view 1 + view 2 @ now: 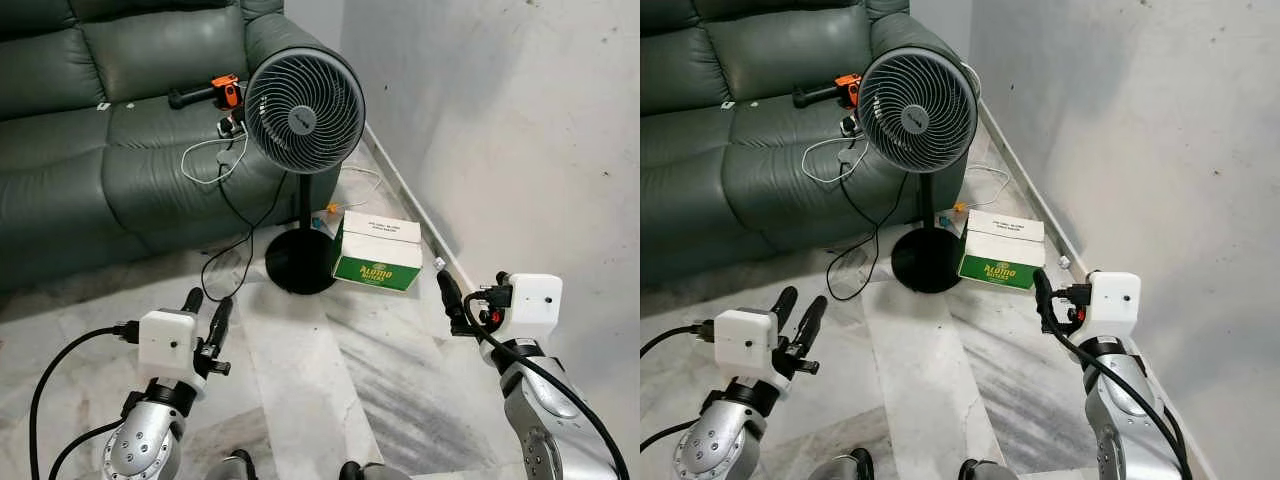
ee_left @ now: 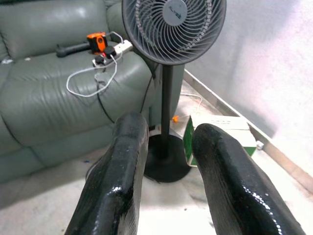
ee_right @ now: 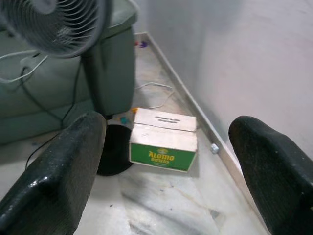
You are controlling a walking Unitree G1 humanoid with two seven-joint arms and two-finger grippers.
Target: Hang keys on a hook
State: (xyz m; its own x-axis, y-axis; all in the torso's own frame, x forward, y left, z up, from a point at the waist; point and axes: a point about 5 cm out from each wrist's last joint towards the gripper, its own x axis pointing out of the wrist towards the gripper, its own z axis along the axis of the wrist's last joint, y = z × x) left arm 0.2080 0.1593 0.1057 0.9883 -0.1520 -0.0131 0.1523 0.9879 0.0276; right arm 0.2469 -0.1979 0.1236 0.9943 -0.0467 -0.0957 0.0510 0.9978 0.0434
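Both end effectors are raised low in front of the robot, above the marble floor [image 1: 300,380]. Left end effector [image 1: 205,312]: fingers slightly apart, nothing btwn them, pointing twd the fan's base. Right end effector [image 3: 171,171]: fingers spread wide in the wrist view, holding nothing, aimed at the green-and-white cardboard box [image 1: 378,250].

Box sits on the floor just beside the round black base of the pedestal fan [image 1: 304,110], near the grey wall [image 1: 500,120]. Fan stands in front of the dark green sofa [image 1: 90,130]. On the sofa seat: orange-and-black tool [image 1: 212,92], a white power strip w/ a looped white cable [image 1: 215,160].

Keys and hook: can't tell where they are; nothing recognisable as either near the end effectors.
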